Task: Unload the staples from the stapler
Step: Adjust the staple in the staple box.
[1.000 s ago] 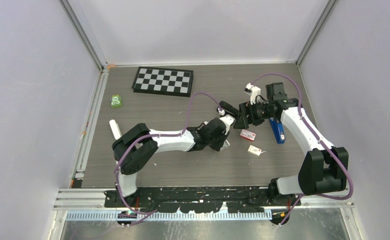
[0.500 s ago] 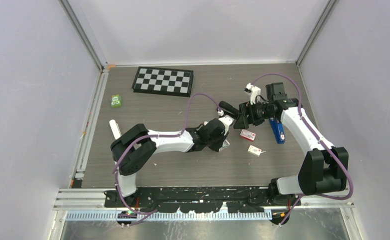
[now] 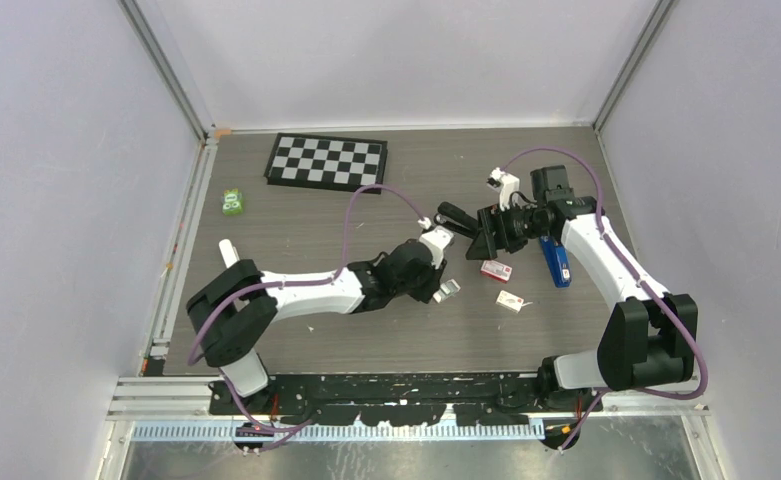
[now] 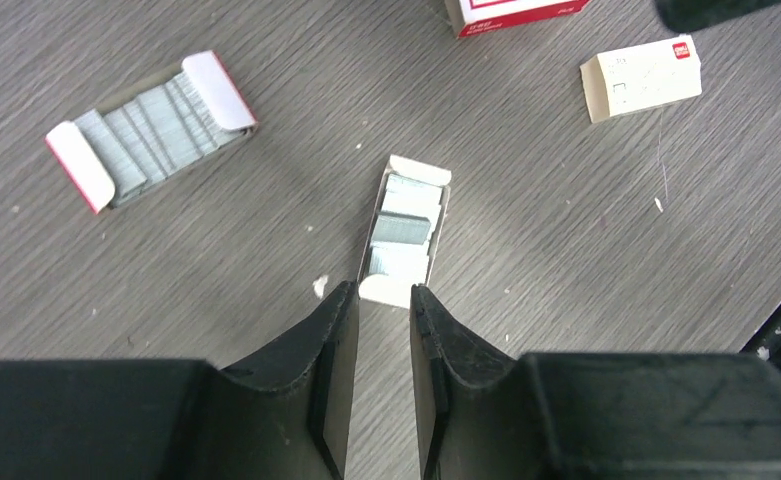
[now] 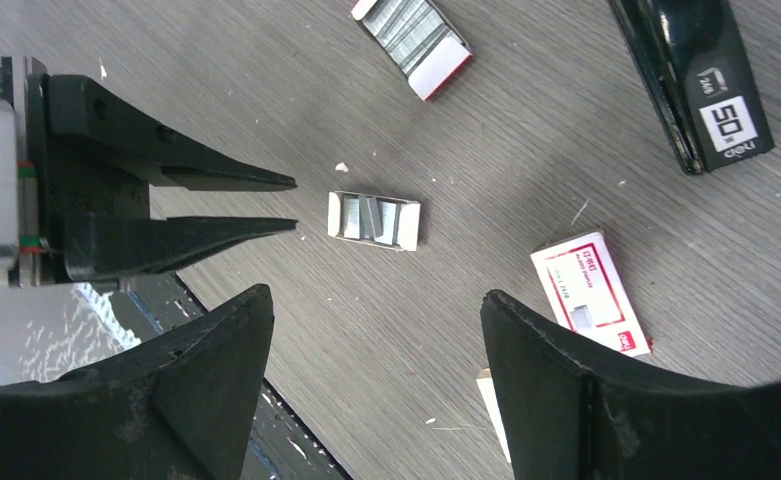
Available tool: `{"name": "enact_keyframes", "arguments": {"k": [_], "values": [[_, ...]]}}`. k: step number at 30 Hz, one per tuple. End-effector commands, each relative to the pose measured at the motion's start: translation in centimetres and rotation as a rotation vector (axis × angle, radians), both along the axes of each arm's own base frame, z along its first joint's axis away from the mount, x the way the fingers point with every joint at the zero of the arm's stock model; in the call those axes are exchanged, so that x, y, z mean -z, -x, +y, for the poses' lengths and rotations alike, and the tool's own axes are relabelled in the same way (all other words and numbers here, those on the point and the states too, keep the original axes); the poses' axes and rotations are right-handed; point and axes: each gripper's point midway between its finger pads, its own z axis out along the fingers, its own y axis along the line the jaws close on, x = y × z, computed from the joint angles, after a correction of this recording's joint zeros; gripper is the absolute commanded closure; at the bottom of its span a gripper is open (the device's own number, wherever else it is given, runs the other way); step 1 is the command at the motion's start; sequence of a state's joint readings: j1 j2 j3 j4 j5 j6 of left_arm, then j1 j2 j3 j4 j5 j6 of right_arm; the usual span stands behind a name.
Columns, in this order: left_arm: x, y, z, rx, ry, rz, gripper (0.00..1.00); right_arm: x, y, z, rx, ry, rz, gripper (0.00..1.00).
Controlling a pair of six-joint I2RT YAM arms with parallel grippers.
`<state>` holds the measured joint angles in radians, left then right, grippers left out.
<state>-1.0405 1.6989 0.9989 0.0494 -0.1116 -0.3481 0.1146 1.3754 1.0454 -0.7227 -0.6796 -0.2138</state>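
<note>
The left gripper (image 4: 381,290) is hovering low over the table (image 4: 586,300), its fingers nearly pressed together with only a slim gap between them, pinching nothing. Its tips are sitting just beside the near end of a small open tray of staples (image 4: 403,225) at the frame's centre. The right gripper (image 5: 376,300) is hanging above with its jaws spread wide and empty. The black stapler (image 5: 691,75) is lying in the upper right of the right wrist view, apart from both grippers. A forward nudge is likely to shove or tip the tray and scatter staples. With the 2 arms working this close together, a reach for the stapler is risking a collision.
</note>
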Motion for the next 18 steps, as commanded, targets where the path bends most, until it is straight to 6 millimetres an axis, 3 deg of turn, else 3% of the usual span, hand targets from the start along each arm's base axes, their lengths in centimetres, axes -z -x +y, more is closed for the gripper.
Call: {"name": "enact_keyframes", "arguments": {"k": [1, 7, 11, 18], "values": [[-3.4, -0.4, 0.3, -0.061, 0.138, -0.072, 0.72, -0.9, 0.1, 1.1, -0.068, -0.018, -0.043, 0.2], [-4.0, 0.3, 2.6, -0.098, 0.189, -0.107, 0.67, -1.2, 1.1, 2.3, -0.144, -0.005, -0.11, 0.2], [-4.0, 0.7, 4.4, -0.116, 0.203, -0.138, 0.55, -1.4, 1.5, 2.8, -0.182, 0.001, -0.175, 0.2], [-4.3, 1.3, 7.6, -0.169, 0.254, -0.195, 0.25, -1.3, 1.7, 3.2, -0.213, 0.026, -0.284, 0.21]]}}
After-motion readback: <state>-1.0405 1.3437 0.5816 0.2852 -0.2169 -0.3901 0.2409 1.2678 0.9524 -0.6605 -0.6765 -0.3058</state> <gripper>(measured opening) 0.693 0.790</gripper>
